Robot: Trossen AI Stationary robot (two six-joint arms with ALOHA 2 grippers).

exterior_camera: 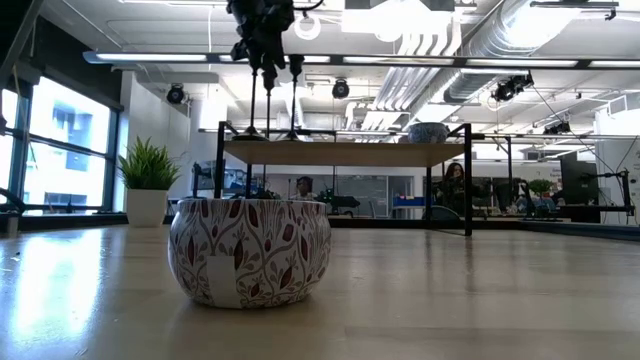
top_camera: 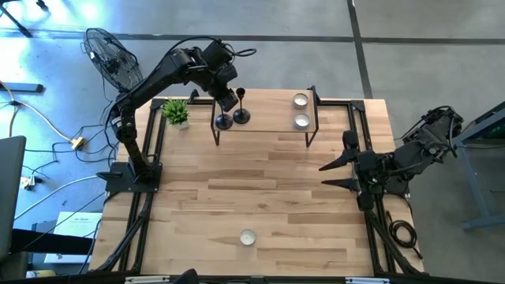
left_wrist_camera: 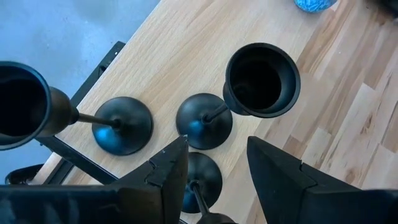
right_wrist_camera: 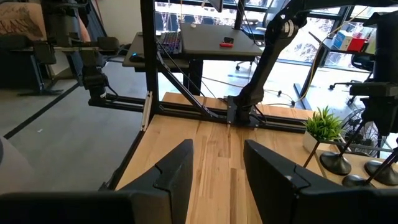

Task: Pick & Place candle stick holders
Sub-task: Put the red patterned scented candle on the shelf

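The left claw [top_camera: 226, 96] hangs over the left end of a low raised wooden shelf on thin black legs [top_camera: 268, 122], at the far side of the pale wooden surface [top_camera: 260, 197]. Its two dark fingers [left_wrist_camera: 163, 171] stand narrowly apart, and between them runs the thin stem of a black metal candle stick holder with a round base [left_wrist_camera: 200, 177], directly beneath the claw; whether the fingers actually press the stem cannot be told. Just ahead of the claw stand two more black candle stick holders: one with a wide open cup on top [left_wrist_camera: 261, 79] and its round foot just beside the first, and another [left_wrist_camera: 121, 124] set off to the side. From above, black holders [top_camera: 241, 115] show on the shelf just beside the claw's tip.

Farther along the shelf from the left claw sit two small round silvery tealight cups [top_camera: 301, 121], one behind the other. A third silvery tealight cup [top_camera: 248, 237] rests on the surface well away, near its front edge. A small green potted plant [top_camera: 176, 111] stands just beside the left arm.

The right claw [top_camera: 325, 175] waits at the right side of the surface, fingers partly open, holding nothing.
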